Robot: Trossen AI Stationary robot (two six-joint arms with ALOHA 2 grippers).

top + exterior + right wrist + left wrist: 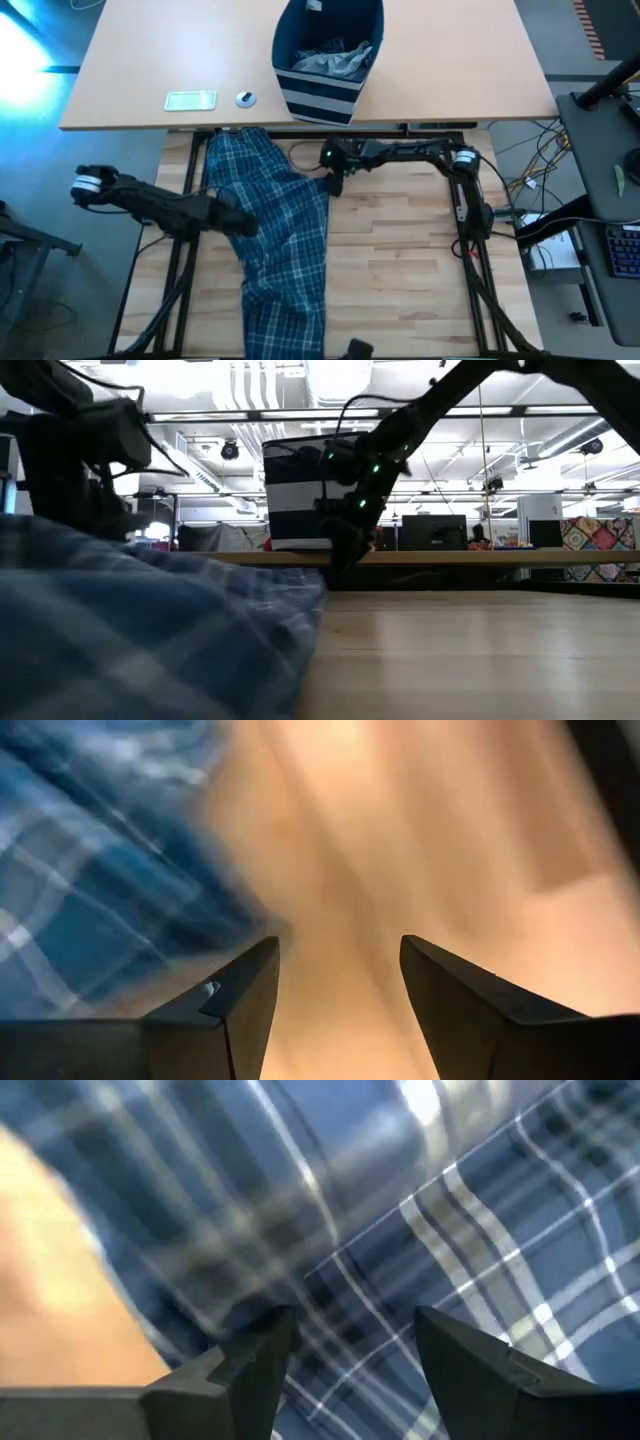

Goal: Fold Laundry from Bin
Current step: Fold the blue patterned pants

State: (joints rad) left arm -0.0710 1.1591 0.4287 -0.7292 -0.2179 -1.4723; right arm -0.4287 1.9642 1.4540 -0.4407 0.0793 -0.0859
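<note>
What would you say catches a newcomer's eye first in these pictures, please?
The blue-and-white plaid trousers, sprawled lengthwise down the wooden table, stand out most. The left gripper hovers open over their left side, and the right gripper, also open, sits just off their upper right edge. Behind, the striped navy bin holds more laundry.

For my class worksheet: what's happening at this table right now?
A two-armed robot is laying out laundry. The plaid trousers lie spread on the wooden table. The left tool hovers open over them; the right tool is open beside their edge, holding nothing. The bin behind holds more grey cloth.
</note>
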